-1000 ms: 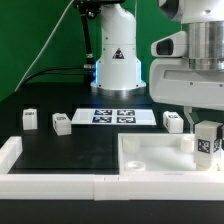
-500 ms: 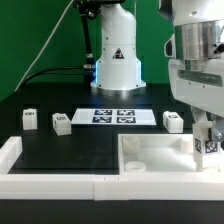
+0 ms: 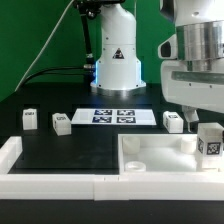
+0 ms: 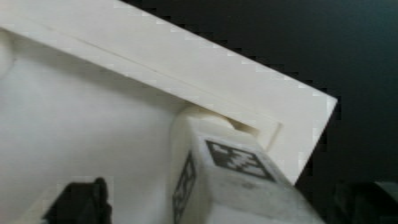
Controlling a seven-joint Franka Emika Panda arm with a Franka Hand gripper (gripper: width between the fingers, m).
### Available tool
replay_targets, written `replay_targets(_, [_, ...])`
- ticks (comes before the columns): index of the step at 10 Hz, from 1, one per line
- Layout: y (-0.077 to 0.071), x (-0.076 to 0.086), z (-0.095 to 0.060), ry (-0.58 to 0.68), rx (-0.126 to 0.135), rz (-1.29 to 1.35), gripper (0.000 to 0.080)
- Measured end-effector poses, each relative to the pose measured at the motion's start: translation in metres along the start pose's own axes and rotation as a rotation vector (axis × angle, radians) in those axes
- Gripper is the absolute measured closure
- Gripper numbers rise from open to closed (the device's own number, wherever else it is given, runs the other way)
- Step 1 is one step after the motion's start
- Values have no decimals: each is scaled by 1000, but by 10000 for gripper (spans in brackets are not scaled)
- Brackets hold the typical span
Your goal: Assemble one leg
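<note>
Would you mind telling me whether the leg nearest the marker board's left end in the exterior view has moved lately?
No. The leg keeps the same gap to the marker board.

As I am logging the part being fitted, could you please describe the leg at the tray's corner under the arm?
The leg is a small, stubby white block, plastic-looking, with a black-and-white square tag on its facing side. It stands roughly upright at the corner of the tray on the exterior view's right. The tool hangs directly over it; its grip is unclear.
</note>
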State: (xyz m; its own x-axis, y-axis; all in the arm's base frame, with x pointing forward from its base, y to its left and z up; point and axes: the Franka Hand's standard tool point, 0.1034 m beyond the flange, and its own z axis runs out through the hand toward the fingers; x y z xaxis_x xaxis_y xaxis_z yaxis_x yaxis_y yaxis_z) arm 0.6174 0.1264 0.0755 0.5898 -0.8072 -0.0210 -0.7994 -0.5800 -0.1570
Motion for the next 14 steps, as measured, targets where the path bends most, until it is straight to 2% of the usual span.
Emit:
replay_targets(2, [-2,-6,1,-12,-14,-188,155])
replay_targets(4, [-5,-7,0,-21,-58,-478,150])
replay_targets(5, [-7,-3,0,-17,-67,-643,150])
replay_targets(9, [-2,5,0,-25,-76,-1030,150])
replay_targets(12, [-1,7,0,-27,-80,-1141,150])
replay_targets(13, [-1,7,0,-27,-80,-1141,240])
replay_targets(14, [-1,7,0,-27,-80,-1141,394])
